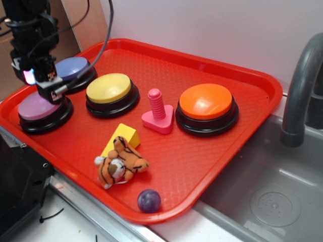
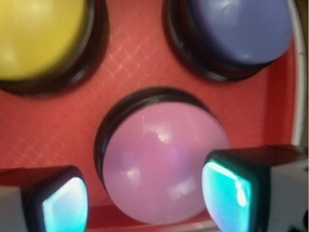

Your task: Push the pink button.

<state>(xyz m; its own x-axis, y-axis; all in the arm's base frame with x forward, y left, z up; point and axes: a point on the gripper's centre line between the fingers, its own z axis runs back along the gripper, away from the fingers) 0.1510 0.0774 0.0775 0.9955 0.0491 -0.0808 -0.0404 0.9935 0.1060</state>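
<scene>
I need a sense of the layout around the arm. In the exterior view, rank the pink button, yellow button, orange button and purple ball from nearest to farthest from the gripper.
1. Pink button, directly under the gripper, left edge of the tray.
2. Yellow button, just right of it.
3. Purple ball, near the tray's front rim.
4. Orange button, far right.

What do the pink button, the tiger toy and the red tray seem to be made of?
Pink button: probably glossy hard plastic; its smooth dome shows bright reflections. It sits on a black base, likely plastic too.
Tiger toy: soft plush fabric; its surface looks fuzzy and matte.
Red tray: likely moulded plastic; it has a fine crosshatch texture and a raised rounded rim.
</scene>
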